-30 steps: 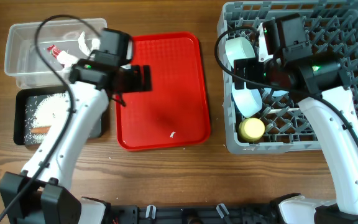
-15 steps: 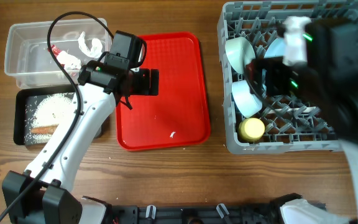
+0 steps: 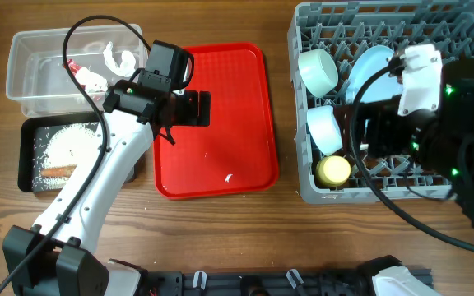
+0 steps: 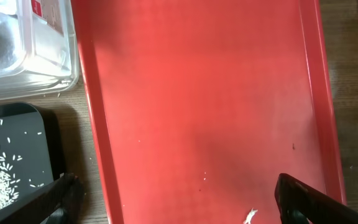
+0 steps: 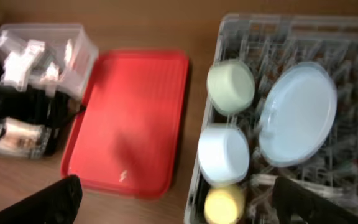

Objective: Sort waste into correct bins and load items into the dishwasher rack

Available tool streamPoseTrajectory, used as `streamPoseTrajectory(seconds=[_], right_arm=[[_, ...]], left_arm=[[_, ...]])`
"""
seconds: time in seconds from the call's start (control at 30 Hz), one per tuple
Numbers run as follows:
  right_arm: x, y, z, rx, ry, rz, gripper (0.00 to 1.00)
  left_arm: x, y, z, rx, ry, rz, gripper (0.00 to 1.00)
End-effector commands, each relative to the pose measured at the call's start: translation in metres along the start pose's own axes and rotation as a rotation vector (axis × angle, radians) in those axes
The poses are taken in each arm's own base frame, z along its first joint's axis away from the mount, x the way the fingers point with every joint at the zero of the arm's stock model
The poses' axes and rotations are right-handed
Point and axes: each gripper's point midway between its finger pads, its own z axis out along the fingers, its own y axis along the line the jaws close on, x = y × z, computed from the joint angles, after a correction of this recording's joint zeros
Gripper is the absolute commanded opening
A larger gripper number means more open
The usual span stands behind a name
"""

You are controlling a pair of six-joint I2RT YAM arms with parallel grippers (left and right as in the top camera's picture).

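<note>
My left gripper [image 3: 202, 108] [image 4: 182, 202] hangs open and empty over the red tray's left half. A small white scrap [image 3: 229, 177] [image 4: 250, 216] lies on the tray close to its right finger. My right gripper [image 3: 367, 136] [image 5: 188, 202] is open and empty, raised high over the grey dishwasher rack [image 3: 296, 99]. The rack holds two pale blue bowls [image 3: 318, 70] [image 3: 326, 129], the plate [image 3: 369, 70] and the yellow cup [image 3: 333, 171]. The clear bin [image 3: 23, 82] holds a red-and-white wrapper [image 3: 74, 67] and crumpled paper [image 3: 122, 59]. The black bin [image 3: 25, 160] holds rice [image 3: 60, 144] and a carrot-like stick [image 3: 56, 172]. The spoon is hidden.
The red tray [image 3: 220, 82] lies between the bins and the rack. The right arm's black wrist [image 3: 422, 82] is near the overhead camera and covers the rack's lower right part. A few rice grains lie on the wood by the black bin.
My right arm has lifted out of the rack towards the camera and shifted right, uncovering the bowls and plate. My left gripper moved a little right over the tray, then stayed.
</note>
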Motion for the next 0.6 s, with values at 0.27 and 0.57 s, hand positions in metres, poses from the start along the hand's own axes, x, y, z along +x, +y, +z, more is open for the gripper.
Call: streamPoseTrajectory(seconds=[0.27, 0.57], right_arm=[[0.008, -0.026, 0.045, 0.061, -0.425, -0.093, 1.0], [0.081, -0.05, 0.067, 0.07, -0.63, -0.081, 1.0]], left_arm=[[-0.005, 0.0, -0.006, -0.006, -0.024, 0.021, 1.0], [-0.005, 0.0, -0.006, -0.006, -0.024, 0.021, 1.0]])
